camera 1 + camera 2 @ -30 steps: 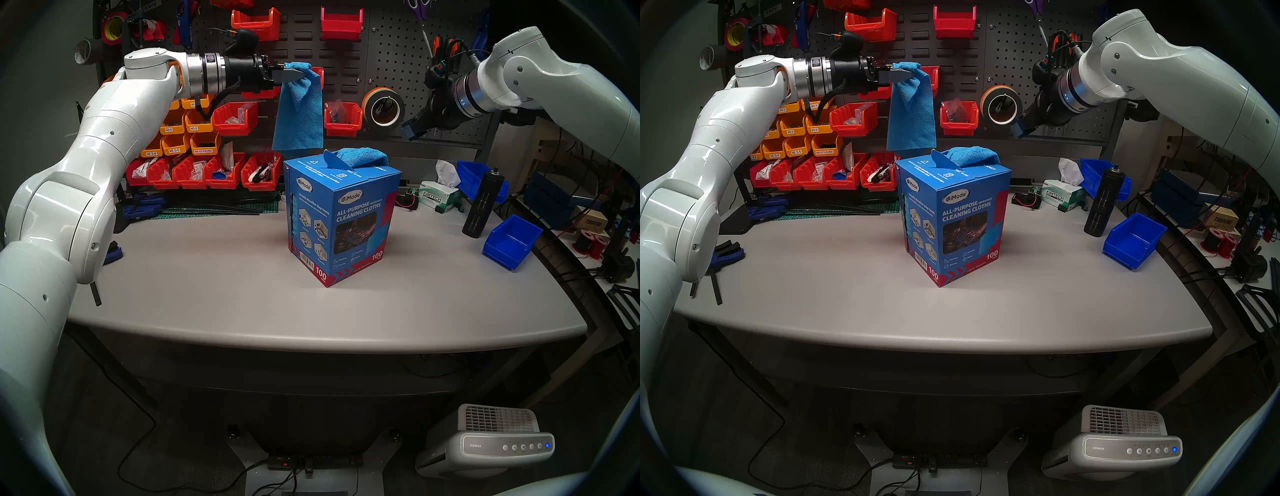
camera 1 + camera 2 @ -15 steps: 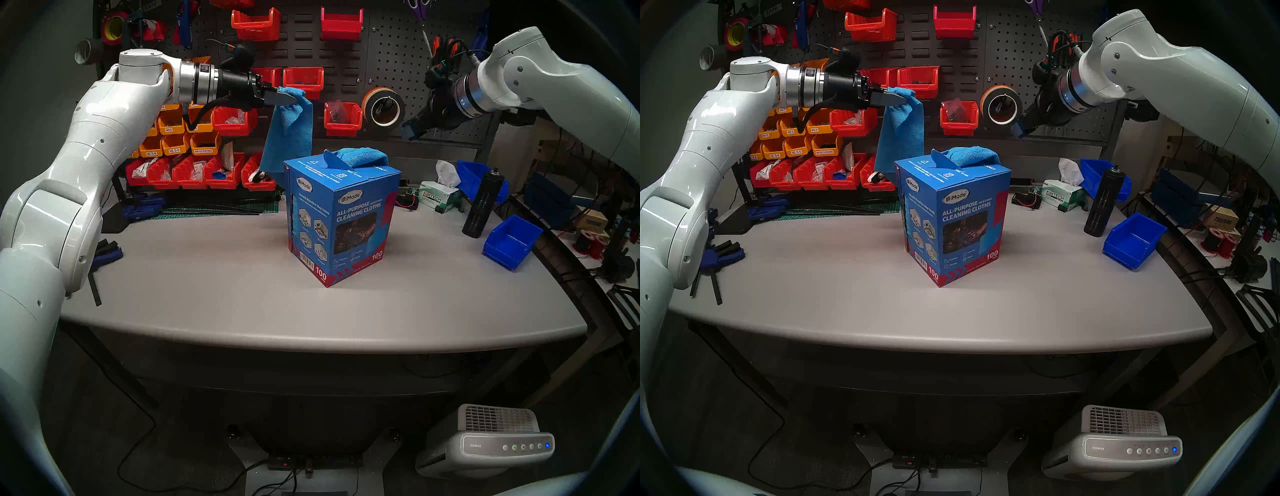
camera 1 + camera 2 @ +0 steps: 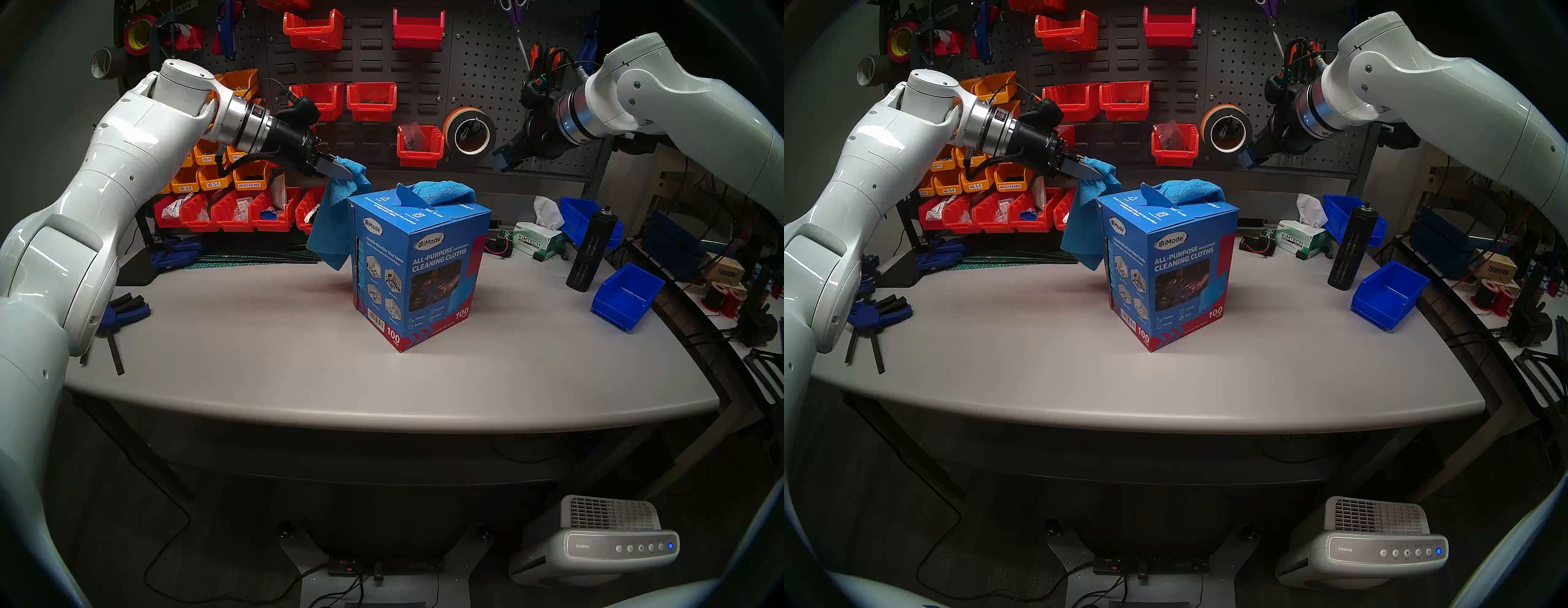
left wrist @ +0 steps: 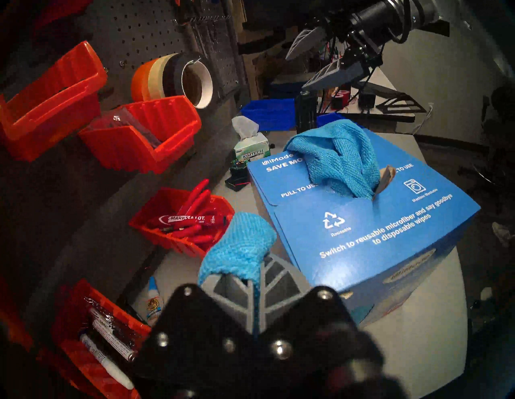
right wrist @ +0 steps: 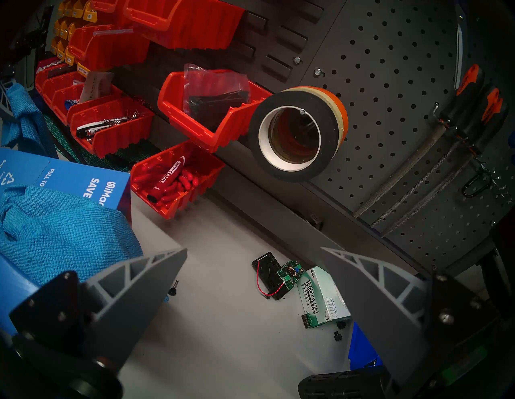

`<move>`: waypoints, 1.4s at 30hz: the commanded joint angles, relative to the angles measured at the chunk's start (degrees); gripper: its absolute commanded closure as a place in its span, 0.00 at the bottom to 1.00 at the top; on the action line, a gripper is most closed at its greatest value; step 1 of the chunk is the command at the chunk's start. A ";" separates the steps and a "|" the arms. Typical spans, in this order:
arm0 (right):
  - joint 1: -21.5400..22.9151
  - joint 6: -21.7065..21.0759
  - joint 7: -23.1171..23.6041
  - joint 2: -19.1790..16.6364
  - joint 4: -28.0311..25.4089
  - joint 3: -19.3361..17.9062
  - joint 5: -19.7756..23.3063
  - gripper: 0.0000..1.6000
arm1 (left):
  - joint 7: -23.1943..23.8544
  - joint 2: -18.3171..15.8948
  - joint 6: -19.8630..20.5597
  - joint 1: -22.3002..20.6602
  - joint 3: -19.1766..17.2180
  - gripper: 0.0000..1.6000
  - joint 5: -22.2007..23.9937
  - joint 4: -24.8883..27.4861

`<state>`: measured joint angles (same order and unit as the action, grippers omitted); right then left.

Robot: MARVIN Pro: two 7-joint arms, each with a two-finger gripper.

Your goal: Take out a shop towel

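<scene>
A sky-blue shop towel (image 3: 335, 220) hangs limp beside the back-left corner of the blue carton (image 3: 424, 271), its lower end just above the table. My left gripper (image 3: 350, 173) is shut on the towel's top; in the left wrist view the towel (image 4: 239, 248) bunches over the closed fingers (image 4: 278, 278). A second blue cloth (image 3: 445, 193) pokes out of the carton's top slot (image 4: 340, 158). My right gripper (image 5: 250, 267) hangs open and empty high at the back right, in front of the pegboard (image 3: 502, 159).
Red and orange parts bins (image 3: 237, 208) line the pegboard behind the towel. A Kimtech tissue box (image 3: 536, 240), a black cylinder (image 3: 592, 250) and a blue bin (image 3: 625, 295) stand right of the carton. Blue clamps (image 3: 127, 310) lie at the table's left edge.
My left arm has swung down and to the left, tilting its wrist downward. The held towel dropped from above the carton to hang beside its left side. The right arm has not moved.
</scene>
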<state>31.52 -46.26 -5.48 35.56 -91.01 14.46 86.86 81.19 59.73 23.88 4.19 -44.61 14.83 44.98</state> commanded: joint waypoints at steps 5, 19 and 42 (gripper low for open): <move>1.91 0.60 -0.39 0.08 -0.03 -1.59 -0.15 0.00 | 3.81 -0.04 -1.51 -6.90 4.92 1.00 -5.78 -1.42; 1.92 0.61 -0.39 0.08 -0.03 -1.57 -0.15 0.00 | 3.81 1.07 -3.98 -9.15 9.29 1.00 -7.46 -3.43; 1.93 0.62 -0.40 0.08 -0.03 -1.56 -0.14 0.00 | 3.81 1.86 -6.91 -11.87 16.15 0.00 -3.25 -5.30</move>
<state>31.53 -46.23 -5.51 35.54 -91.03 14.53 86.87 85.10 61.67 17.27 -3.40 -28.94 9.35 39.52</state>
